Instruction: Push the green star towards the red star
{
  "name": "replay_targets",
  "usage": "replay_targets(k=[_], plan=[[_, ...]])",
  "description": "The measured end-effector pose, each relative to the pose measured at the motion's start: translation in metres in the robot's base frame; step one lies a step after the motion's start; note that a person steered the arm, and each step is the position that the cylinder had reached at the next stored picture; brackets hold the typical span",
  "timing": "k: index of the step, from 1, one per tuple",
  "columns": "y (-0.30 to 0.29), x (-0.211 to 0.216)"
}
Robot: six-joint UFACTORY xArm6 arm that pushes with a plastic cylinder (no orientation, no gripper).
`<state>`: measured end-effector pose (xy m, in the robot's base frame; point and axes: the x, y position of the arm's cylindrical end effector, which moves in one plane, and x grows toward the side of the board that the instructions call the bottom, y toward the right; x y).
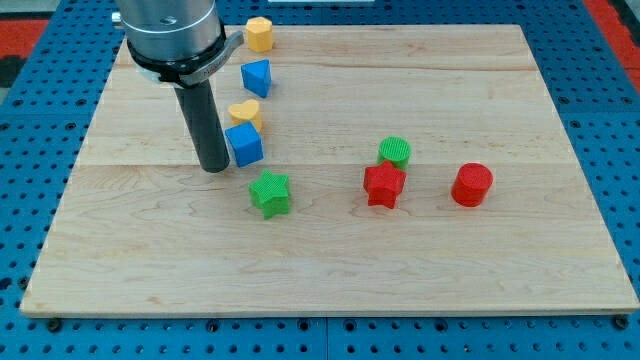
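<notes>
Green ridged plastic star block sits on the pale wooden table, left of centre; red ridged plastic star block lies to the view's right, apart. My tip rests up-left of green star, beside blue cube. End effector: plain rod, nothing to spread or pinch. Judged light, rigid, slides easily, may rotate; push its left face centrally.

Open board between green star and red star; green cylinder touching red star's top.

wooden board, blue pegboard beneath
</notes>
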<state>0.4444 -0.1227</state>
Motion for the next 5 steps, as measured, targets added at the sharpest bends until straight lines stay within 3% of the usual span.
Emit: replay_targets(k=[1,2,5], plan=[[-0.011,0.014],[-0.011,0.059],[0.09,0.045]])
